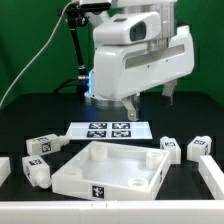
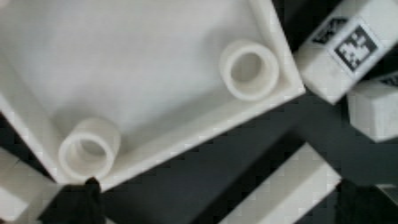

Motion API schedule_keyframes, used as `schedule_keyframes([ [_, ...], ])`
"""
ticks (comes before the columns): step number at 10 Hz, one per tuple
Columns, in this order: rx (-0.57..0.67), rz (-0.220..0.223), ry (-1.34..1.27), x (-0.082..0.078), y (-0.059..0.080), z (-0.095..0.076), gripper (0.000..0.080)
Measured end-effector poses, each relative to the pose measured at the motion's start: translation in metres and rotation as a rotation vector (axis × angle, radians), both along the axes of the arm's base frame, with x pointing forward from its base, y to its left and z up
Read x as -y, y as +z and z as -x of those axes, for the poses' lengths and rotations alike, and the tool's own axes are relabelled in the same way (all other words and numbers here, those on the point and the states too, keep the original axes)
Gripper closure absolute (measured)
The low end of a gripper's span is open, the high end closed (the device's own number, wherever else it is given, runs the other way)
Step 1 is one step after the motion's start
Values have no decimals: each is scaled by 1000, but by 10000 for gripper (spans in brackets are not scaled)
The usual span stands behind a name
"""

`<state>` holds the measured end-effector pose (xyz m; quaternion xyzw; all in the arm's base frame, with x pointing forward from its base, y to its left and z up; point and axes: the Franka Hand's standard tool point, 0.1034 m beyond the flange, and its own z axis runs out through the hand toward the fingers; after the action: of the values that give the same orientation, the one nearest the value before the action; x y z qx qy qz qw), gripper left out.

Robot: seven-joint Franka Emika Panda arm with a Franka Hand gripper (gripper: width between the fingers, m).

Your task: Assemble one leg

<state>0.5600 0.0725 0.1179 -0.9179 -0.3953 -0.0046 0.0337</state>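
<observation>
The white tray-like tabletop (image 1: 108, 172) lies at the table's front centre. Small white legs with tags lie around it: two at the exterior view's left (image 1: 38, 146) (image 1: 35, 172) and two at its right (image 1: 170, 147) (image 1: 200, 148). My gripper (image 1: 150, 100) hangs open and empty above the back of the tabletop, in front of the marker board (image 1: 105, 128), well clear of every leg. The wrist view shows the tabletop (image 2: 151, 75) with two corner holes, a tagged leg (image 2: 350, 48) beside it, and my gripper (image 2: 217, 205) with nothing between its dark fingertips (image 2: 71, 200).
More white parts show at the exterior view's left edge (image 1: 3, 170) and right edge (image 1: 214, 180). A black stand and cable (image 1: 78, 40) rise behind the arm. In the wrist view a blurred white strip (image 2: 311, 185) crosses the dark table.
</observation>
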Motion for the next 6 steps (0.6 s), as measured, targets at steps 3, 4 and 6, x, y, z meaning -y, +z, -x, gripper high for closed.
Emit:
schedule_keyframes([
  [3, -36, 1, 219, 8, -28, 6, 150],
  [4, -31, 0, 198, 9, -26, 5, 150],
  [6, -34, 0, 198, 9, -28, 5, 150],
])
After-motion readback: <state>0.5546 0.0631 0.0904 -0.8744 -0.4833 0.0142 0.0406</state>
